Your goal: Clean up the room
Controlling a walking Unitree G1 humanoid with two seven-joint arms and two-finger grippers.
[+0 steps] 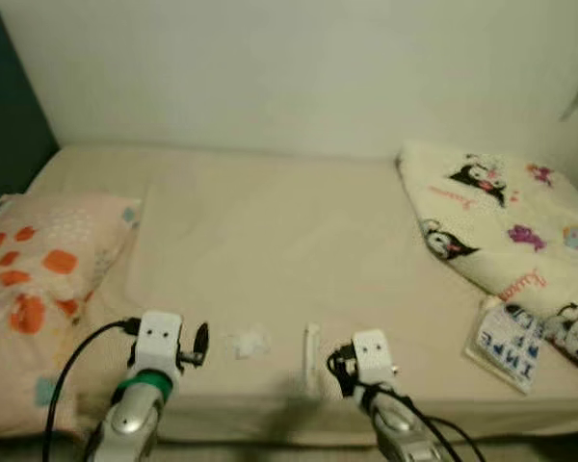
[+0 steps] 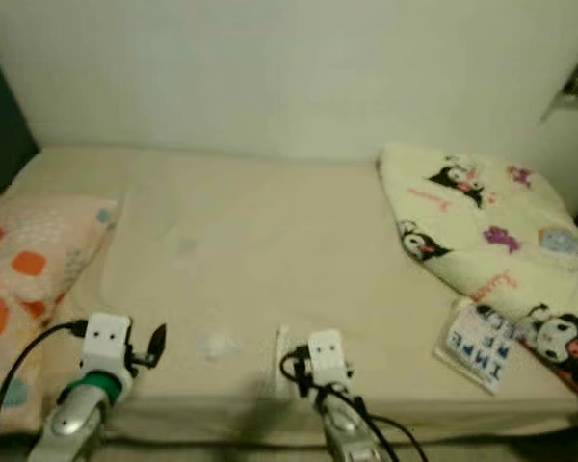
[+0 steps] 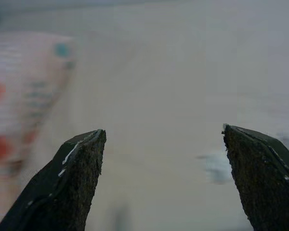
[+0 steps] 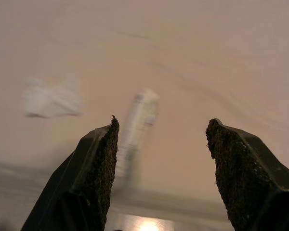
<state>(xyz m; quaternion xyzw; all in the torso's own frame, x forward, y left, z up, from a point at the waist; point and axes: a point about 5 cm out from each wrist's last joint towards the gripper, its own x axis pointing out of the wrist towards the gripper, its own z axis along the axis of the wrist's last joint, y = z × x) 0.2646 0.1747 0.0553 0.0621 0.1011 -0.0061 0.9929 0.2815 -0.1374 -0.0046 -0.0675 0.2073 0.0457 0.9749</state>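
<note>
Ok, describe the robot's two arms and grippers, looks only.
Both arms are silver tubes ending in boxy white wrist housings with black cables looping off. The left gripper sits above a green band on its arm; the right gripper has none. The fingers are long, black, wedge-shaped, with rough gritty inner faces.

Both arms are silver tubes ending in white, boxy wrist blocks with small dark screw dots. The left arm (image 1: 135, 409) wears a green ring and trails a black cable; the right arm (image 1: 395, 423) carries looping black cables. The fingers (image 3: 62, 185) are black with rough, gritty pads.
</note>
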